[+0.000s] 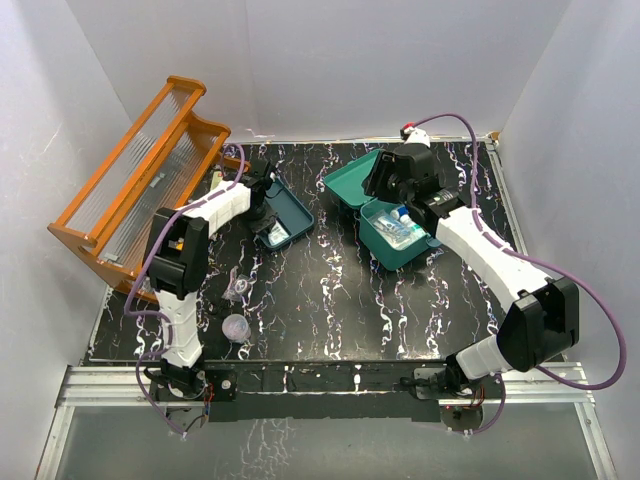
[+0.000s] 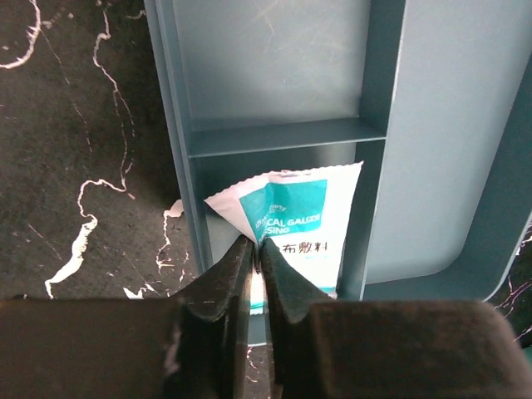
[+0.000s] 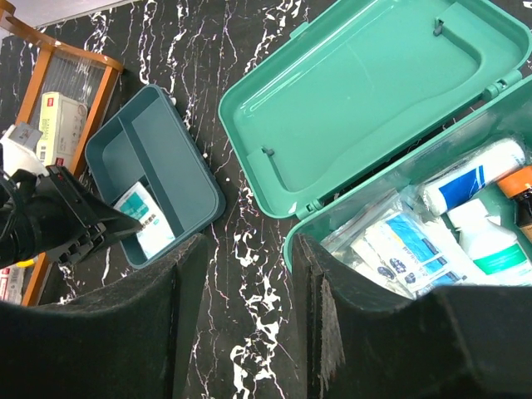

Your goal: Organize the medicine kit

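You can read only one label: the white sachet with a teal panel shows "...CAL GAUZE" above "...SING", with Chinese characters beneath; the start of each line is cut off by the sachet's edge. It lies in a narrow compartment of the insert tray, just nearer than a cross divider; the tray sits on the tabletop toward the far left corner, beside the orange rack.

The medicine kit stands toward the far right corner, apart from its tray, with the lid thrown back. Inside it you see a clear bag of blue-printed packets, a bandage roll with a blue band, and a white bottle with a teal label; their print is too small to read.

The left gripper has its jaws all but closed, the tips at the sachet's near left corner; you cannot tell whether they pinch the paper. The right gripper hangs over the open kit; its jaws stand roughly half open and hold nothing.
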